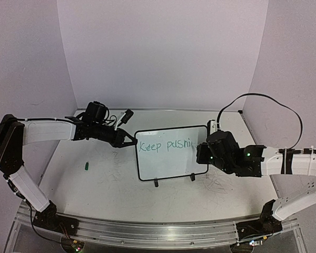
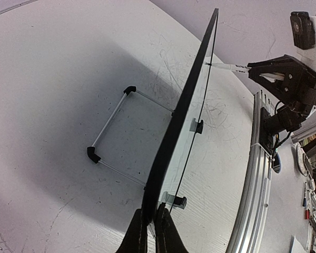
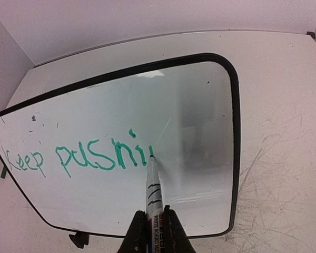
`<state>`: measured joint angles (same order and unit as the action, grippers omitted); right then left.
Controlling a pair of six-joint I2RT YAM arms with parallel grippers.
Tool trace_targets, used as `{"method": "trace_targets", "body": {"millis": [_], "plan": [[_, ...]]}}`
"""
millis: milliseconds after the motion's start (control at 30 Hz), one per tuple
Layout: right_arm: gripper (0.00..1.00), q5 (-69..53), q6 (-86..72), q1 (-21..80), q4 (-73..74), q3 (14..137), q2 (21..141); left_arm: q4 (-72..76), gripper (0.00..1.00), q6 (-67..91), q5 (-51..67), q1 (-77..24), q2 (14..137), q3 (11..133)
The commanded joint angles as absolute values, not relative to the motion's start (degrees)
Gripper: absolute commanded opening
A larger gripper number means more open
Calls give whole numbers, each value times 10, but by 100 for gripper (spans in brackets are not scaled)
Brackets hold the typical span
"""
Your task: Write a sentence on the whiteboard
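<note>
- My right gripper (image 3: 150, 232) sits closest in the right wrist view, clenched on one marker (image 3: 152, 192), whose tip touches the whiteboard (image 3: 200, 100) just after the last green stroke.
- The sentence (image 3: 79, 158) so far runs along the board's left and middle. "Keep" is complete, followed by about five letters that read like the start of "pushing".
- My left gripper (image 2: 149, 229) is clamped on the whiteboard's left edge and steadies it upright on the table (image 3: 284, 105).
- Done, as I judge it: one whole word and most of a second, so perhaps halfway.
- Left: the end of that second word and whatever follows it. The right part of the board and the space below the line are bare.
- Count: one whiteboard, one marker, two grippers (both gripping) and two black feet (image 1: 156, 183) under the board.
- One small green piece (image 1: 87, 166) lies apart on the table to the left, perhaps the marker's cap. It is too small to tell.
</note>
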<state>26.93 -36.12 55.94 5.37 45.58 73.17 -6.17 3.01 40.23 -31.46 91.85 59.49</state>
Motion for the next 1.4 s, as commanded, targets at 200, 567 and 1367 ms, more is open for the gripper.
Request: {"method": "trace_targets", "body": {"millis": [200, 567, 1367], "plan": [[0, 265, -373, 562, 64, 452, 728, -62, 0, 17, 374, -313, 902, 602], [0, 283, -357, 561, 55, 477, 742, -62, 0, 17, 374, -313, 901, 603], [0, 324, -356, 556, 63, 493, 739, -63, 0, 16, 374, -314, 898, 602]]}}
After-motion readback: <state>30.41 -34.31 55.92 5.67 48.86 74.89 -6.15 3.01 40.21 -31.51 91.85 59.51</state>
